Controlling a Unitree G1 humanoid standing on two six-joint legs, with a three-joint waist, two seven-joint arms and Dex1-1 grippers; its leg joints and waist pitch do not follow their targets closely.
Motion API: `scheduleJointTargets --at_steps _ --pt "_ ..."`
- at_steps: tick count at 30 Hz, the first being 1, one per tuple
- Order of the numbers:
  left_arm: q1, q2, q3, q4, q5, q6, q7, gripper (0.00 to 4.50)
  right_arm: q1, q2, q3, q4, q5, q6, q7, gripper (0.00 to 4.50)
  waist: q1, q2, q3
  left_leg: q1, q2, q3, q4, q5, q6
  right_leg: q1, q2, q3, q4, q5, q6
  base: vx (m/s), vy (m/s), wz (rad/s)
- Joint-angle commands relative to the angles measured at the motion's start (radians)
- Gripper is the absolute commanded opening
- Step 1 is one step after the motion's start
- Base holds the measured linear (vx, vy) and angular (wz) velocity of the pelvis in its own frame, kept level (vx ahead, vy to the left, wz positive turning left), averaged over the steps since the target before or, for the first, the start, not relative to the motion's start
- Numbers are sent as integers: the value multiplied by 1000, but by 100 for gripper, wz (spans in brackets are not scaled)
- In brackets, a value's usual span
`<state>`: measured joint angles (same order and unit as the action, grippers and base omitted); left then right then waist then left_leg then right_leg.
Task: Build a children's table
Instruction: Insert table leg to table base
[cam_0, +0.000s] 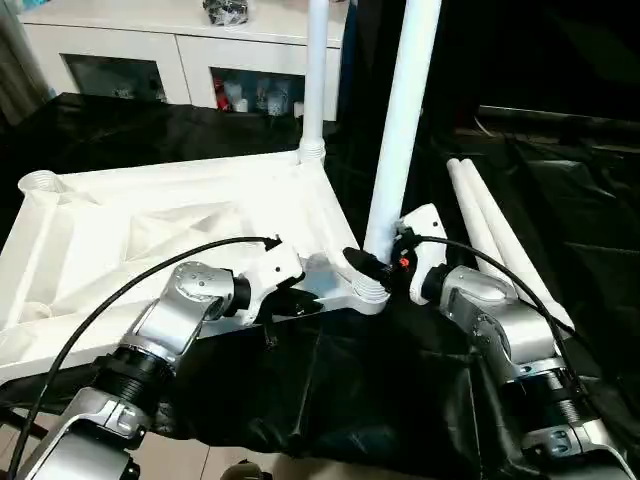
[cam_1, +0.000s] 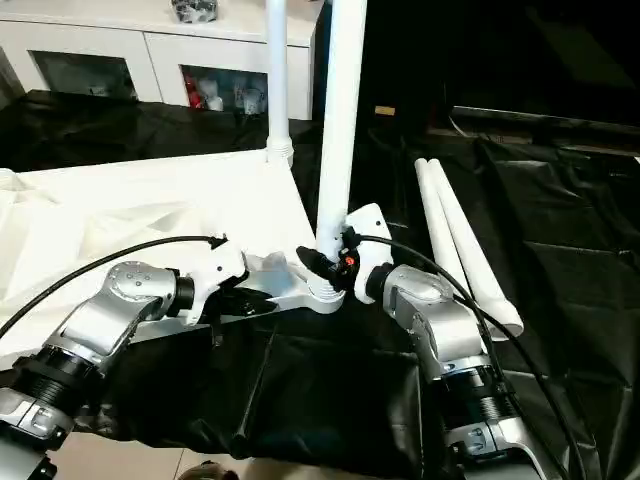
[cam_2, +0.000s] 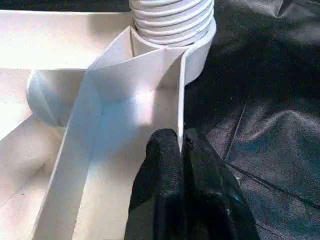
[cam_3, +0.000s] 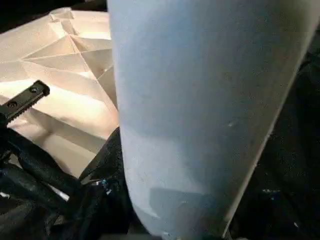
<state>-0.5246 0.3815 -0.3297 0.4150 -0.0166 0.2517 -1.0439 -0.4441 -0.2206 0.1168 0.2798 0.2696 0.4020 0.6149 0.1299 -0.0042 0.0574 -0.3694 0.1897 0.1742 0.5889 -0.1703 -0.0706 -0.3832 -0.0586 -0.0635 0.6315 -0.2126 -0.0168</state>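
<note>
From the head views, the leg (cam_0: 400, 130) in the near corner socket (cam_0: 368, 290) leans a little; if the right gripper (cam_0: 385, 262), resting closed against its base, twists it crooked, the threads could bind or the top (cam_0: 150, 240) could slide on the black cloth (cam_0: 330, 390). The left wrist view shows the left gripper (cam_2: 181, 150) pinching the top's thin rim just beside that socket. In the right wrist view the leg sits hard against the fingers (cam_3: 107, 150).
</note>
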Motion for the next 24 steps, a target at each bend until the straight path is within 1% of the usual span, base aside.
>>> scheduleJointTargets --at_steps 1,2,3,4,5,6,7,9,10,11,13,18,21,22,23,24 --pt "1 -26 47 -1 -59 1 10 0 16 17 -44 42 39 9 -3 193 0 -4 -68 13 43 -14 -68 -171 2 41 -96 56 -77 -143 -180 0 0 0" --pt "1 -26 48 -1 -60 1 10 0 16 18 -47 43 42 8 -4 193 0 -4 -68 13 44 -15 -68 -170 3 41 -96 55 -77 -144 -181 0 0 0" --pt "0 -28 51 -2 -62 3 12 0 21 25 -66 52 57 6 -7 193 1 -4 -68 13 44 -16 -69 -169 4 41 -96 54 -77 -143 -183 0 0 0" --pt "0 -30 53 -1 -62 4 13 0 30 31 -87 61 69 -1 -9 192 1 5 -69 13 45 -16 -68 -172 3 40 -97 55 -77 -139 -186 0 0 0" --pt "0 -30 53 -1 -62 4 13 0 30 31 -87 61 69 -1 -9 192 -1 2 -69 13 45 -16 -69 -175 2 39 -95 54 -78 -136 -187 0 0 0" --pt "-2 -31 55 1 -62 4 14 0 42 40 -110 68 89 -8 -6 192 0 -1 -69 14 45 -15 -68 -175 4 41 -94 54 -77 -127 -188 0 0 0" --pt "-2 -32 57 1 -62 5 15 0 47 44 -118 72 97 -11 -4 192 0 -1 -70 12 44 -15 -68 -169 6 42 -95 54 -76 -121 -190 0 0 0" --pt "-3 -33 58 3 -61 5 16 0 58 49 -133 82 111 -21 2 192 1 0 -70 12 44 -15 -68 -166 8 41 -94 53 -76 -121 -190 0 0 0" --pt "-4 -34 59 4 -59 5 17 0 71 55 -144 92 118 -30 9 192 2 5 -69 13 45 -16 -68 -170 8 40 -96 54 -76 -124 -191 0 0 0" --pt "-4 -35 60 6 -58 5 17 0 81 59 -148 96 120 -35 15 192 2 3 -70 13 45 -15 -68 -172 8 40 -96 54 -77 -123 -191 0 0 0" --pt "-6 -36 61 11 -52 1 23 0 98 64 -152 110 117 -53 21 192 3 1 -70 12 44 -15 -68 -176 10 40 -96 54 -78 -131 -191 0 0 0" --pt "-12 -40 64 22 -46 -5 32 0 129 71 -152 136 105 -101 17 192 5 4 -67 14 46 -16 -72 -199 7 37 -97 54 -85 -186 -178 0 0 0" --pt "-17 -43 66 32 -41 -10 41 0 155 68 -123 135 67 -147 13 192 6 4 -67 13 45 -16 -72 -198 8 37 -97 54 -86 -193 -172 0 0 0" --pt "-17 -43 66 32 -41 -10 41 0 155 68 -123 135 67 -147 13 192 6 4 -67 13 45 -16 -72 -200 8 37 -97 54 -87 -198 -170 0 0 0" --pt "-19 -42 65 35 -38 -13 42 0 162 62 -101 128 36 -165 7 192 7 4 -67 13 45 -16 -73 -203 7 36 -96 54 -87 -208 -167 0 0 0" --pt "-20 -42 64 37 -36 -14 42 0 163 58 -92 125 24 -170 7 192 6 4 -66 13 45 -17 -73 -204 6 35 -96 54 -88 -213 -163 0 0 0"
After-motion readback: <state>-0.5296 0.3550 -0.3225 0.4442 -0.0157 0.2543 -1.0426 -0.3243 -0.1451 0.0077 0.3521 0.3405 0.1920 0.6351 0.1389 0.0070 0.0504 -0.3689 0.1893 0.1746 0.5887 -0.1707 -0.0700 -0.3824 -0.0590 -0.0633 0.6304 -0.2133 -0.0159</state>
